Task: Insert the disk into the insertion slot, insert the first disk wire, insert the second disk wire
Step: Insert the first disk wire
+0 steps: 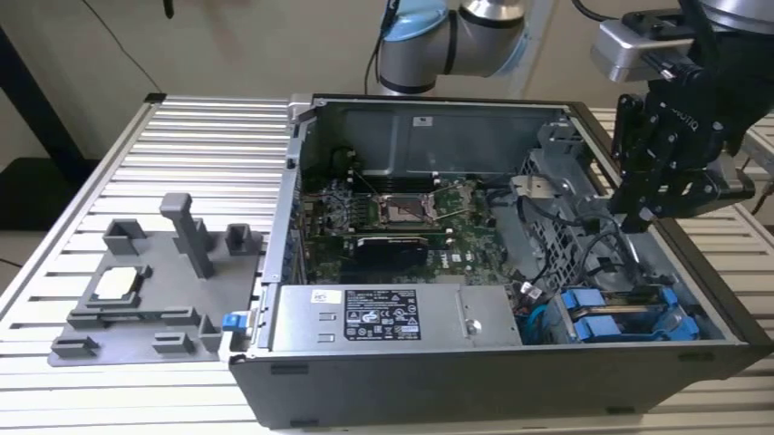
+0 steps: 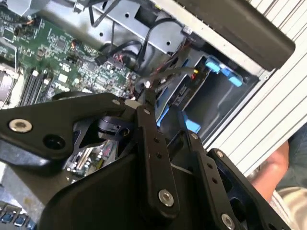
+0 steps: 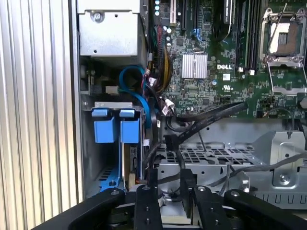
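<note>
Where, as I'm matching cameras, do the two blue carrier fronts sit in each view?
Exterior view: the blue carrier fronts, in the near corner of the case, at the exterior view's right.
First wrist view: the fronts, side by side in the drive cage.
Second wrist view: the fronts, inside the same cage.
Shared landmark: the green motherboard.

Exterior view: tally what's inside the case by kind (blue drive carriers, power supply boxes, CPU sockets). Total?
Blue drive carriers: 2
Power supply boxes: 1
CPU sockets: 1
Total: 4
</note>
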